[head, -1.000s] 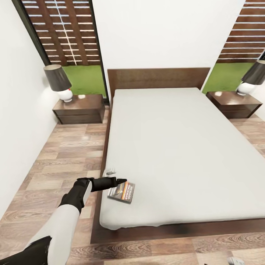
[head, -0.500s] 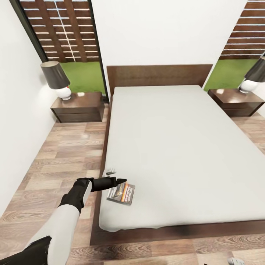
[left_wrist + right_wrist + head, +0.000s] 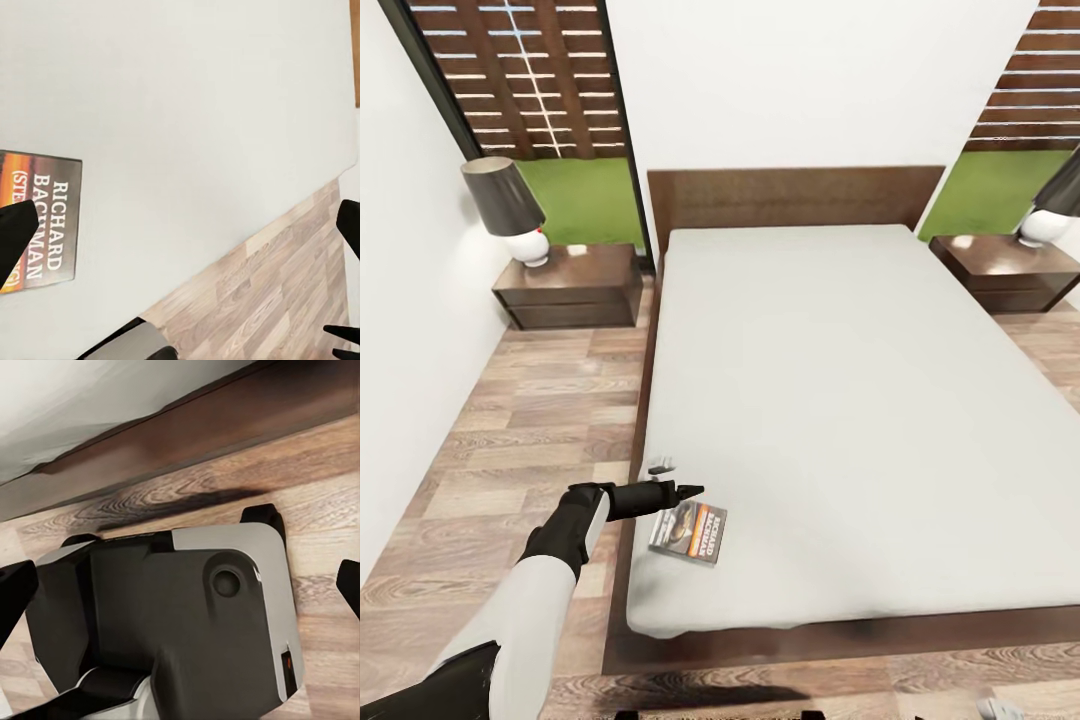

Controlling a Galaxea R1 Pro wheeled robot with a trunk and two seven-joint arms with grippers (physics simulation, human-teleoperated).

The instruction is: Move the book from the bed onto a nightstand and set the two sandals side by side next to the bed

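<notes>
We are in the book step of the task. The thin dark paperback with the orange-red cover picture and white "Richard Bachman" lettering [image 3: 689, 532] lies flat on the plain light-grey mattress of the low dark-brown wooden platform bed [image 3: 860, 400], near the foot corner on our left side.

The black left gripper [image 3: 678, 491] reaches over the mattress edge and hovers just beside the book's far edge. In the left wrist view its two dark fingertips [image 3: 16, 240] stand wide apart at opposite borders, so the jaws are spread and grip nothing; one tip overlaps the book [image 3: 41, 217] in that view.

The right gripper's fingertips [image 3: 13, 592] likewise sit far apart, parted and empty, above the robot's grey-and-black base [image 3: 172, 615] and the wood-plank floor [image 3: 315, 472].

We judge the grasp as not yet made. The next move calls for lowering the left gripper so one finger catches the book's edge, since a thin cover lying flat offers little to pinch. The low dark-brown glossy two-drawer nightstand [image 3: 575, 290] with a black-shaded lamp [image 3: 507, 205] stands well apart, beside the headboard.
</notes>
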